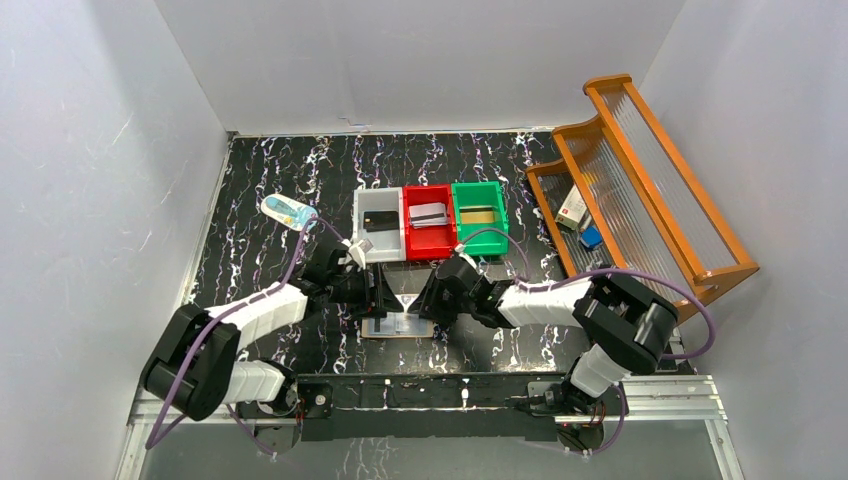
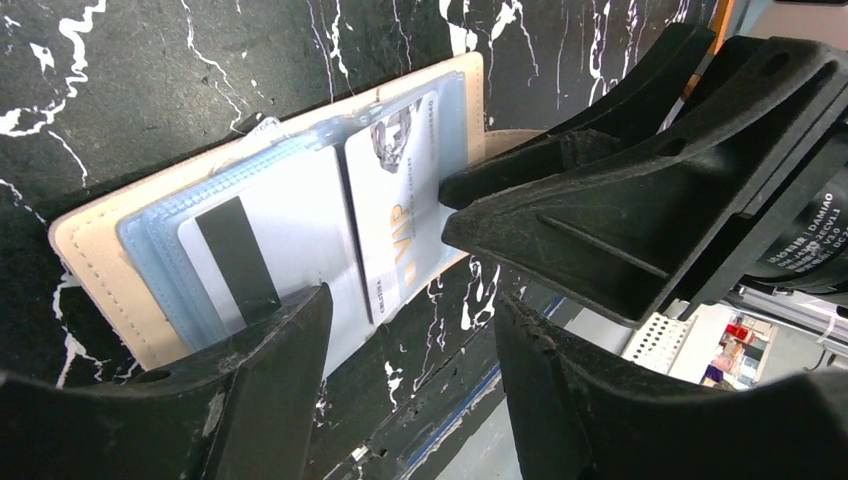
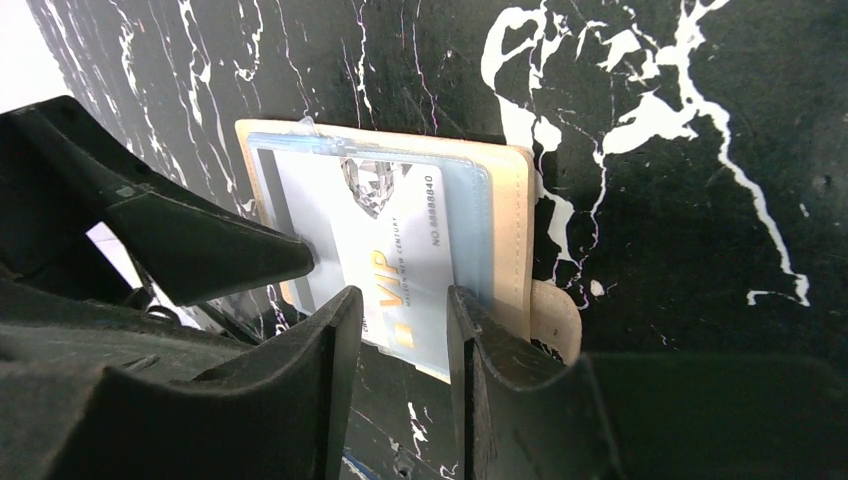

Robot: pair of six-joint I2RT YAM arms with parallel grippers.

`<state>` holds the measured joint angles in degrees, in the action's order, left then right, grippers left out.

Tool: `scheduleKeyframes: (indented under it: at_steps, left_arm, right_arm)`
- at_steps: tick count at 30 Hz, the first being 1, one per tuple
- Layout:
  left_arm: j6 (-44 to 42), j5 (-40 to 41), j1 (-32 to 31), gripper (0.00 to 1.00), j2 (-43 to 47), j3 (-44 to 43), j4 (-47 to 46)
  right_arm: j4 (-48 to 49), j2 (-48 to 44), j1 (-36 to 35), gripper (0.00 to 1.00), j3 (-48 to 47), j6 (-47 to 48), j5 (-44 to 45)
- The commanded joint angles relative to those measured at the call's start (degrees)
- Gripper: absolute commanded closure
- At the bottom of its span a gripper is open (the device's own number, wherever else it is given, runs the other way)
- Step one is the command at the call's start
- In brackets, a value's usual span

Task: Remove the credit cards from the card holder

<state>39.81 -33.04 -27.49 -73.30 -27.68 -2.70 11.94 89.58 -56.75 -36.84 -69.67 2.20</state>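
The beige card holder (image 1: 398, 327) lies open on the black marbled table between my two grippers. Two credit cards show in its pale blue pockets: a silvery one with a black stripe (image 2: 290, 220) and a white VIP card (image 2: 395, 210) that lies within the near edge. My left gripper (image 2: 412, 300) is open, with its left finger (image 2: 270, 390) on the striped card's near edge. My right gripper (image 3: 400, 300) is open too, and its fingertips stand over the VIP card (image 3: 400, 230), one on each side of the gold lettering. The snap tab (image 3: 555, 315) pokes out beside the right finger.
Behind the card holder stand a white bin (image 1: 362, 238) with a black card, a red bin (image 1: 430, 240) with a silver card and a green bin (image 1: 480, 236) with a gold card. A wooden rack (image 1: 640, 190) fills the right side. A flat package with a light-blue item in it lies at the back left.
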Motion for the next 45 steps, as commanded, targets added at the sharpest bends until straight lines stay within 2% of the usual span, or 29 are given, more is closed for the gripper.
scheduleKeyframes:
  at_steps: [1,8,16,20,32,37,45]
  left_arm:
    - [-1.01,-1.36,0.24,0.42,-1.08,0.24,-2.34]
    - [-0.43,-3.45,0.24,0.54,-4.82,0.95,-5.99]
    - [1.59,-4.43,0.24,0.59,-8.18,4.11,-10.90]
    - [3.74,-5.42,0.24,0.64,-9.05,5.82,-14.58]
    - [4.01,-5.23,0.24,0.91,-7.33,6.29,-15.19]
    - [8.36,-9.95,0.34,0.98,-7.73,7.70,-22.40]
    - [2.01,-5.22,0.33,1.00,-4.41,5.53,-9.55]
  right_arm:
    - [-1.18,0.24,-0.37,0.55,3.43,-1.11,2.71]
    - [1.77,1.10,-0.36,0.55,4.45,-1.60,1.17]
    - [3.10,1.06,-0.37,0.55,5.58,-2.22,0.97]
    - [3.56,1.18,-0.38,0.55,5.82,-2.32,0.55]
    - [3.54,0.36,-0.36,0.55,6.43,-2.62,0.95]
    - [3.78,-0.19,-0.37,0.55,6.82,-2.82,1.25]
    - [3.28,-0.19,-0.31,0.55,6.97,-2.93,1.92]
